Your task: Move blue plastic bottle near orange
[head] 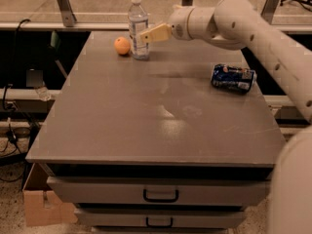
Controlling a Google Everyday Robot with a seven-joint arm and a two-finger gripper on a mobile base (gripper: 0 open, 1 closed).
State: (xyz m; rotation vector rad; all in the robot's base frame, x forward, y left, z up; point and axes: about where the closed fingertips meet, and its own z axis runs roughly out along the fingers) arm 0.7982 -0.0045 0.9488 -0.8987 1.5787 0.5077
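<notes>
Holding my gripper (143, 35) at far end of table (146, 130), overlapping blue plastic bottle (138, 19); gripper open, not clamped. Bottle standing upright just beside orange (122, 45). Blue can (233, 77) lying well apart.

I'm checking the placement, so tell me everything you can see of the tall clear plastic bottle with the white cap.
The tall clear plastic bottle, bluish-tinted, has a white screw cap and a pale label. It stands upright near the far edge of the grey table, close beside the small round orange. The beige gripper is at its right side; contact cannot be told.
</notes>
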